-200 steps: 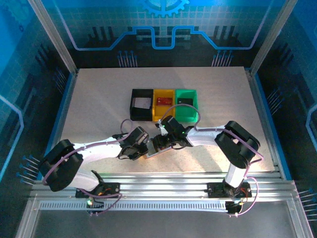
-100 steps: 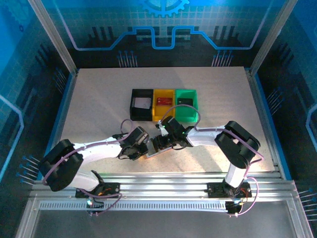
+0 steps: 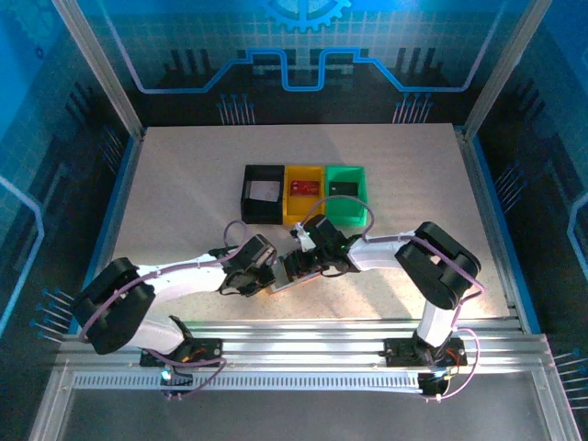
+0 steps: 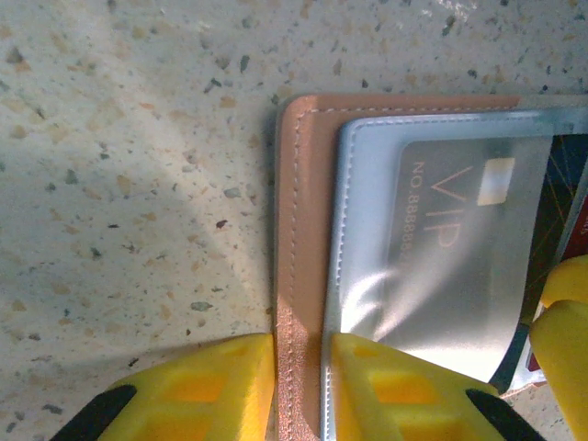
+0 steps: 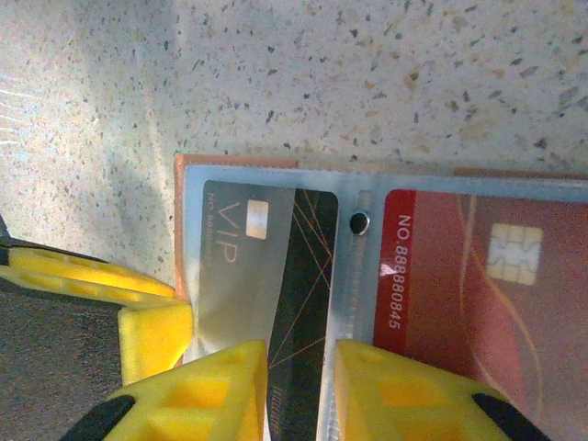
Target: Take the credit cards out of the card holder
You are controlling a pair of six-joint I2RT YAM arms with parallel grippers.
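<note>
I report my speckled pale table (image 3: 184, 193) brightly lit; blue circuit-patterned walls (image 3: 367, 46) enclose it, aluminium rails (image 3: 303, 335) along my near edge.

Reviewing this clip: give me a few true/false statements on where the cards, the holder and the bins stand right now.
1. The card holder lies open on the table between the left gripper and the right gripper. True.
2. A red chip card sits in one of its clear pockets. True.
3. The yellow bin holds nothing. False: a loose red card lies in it.
4. The left gripper's fingers straddle the red chip card. False: they straddle the holder's tan edge, beside the grey VIP card.
5. The yellow bin ends the row. False: it stands between the black bin and the green bin.
</note>
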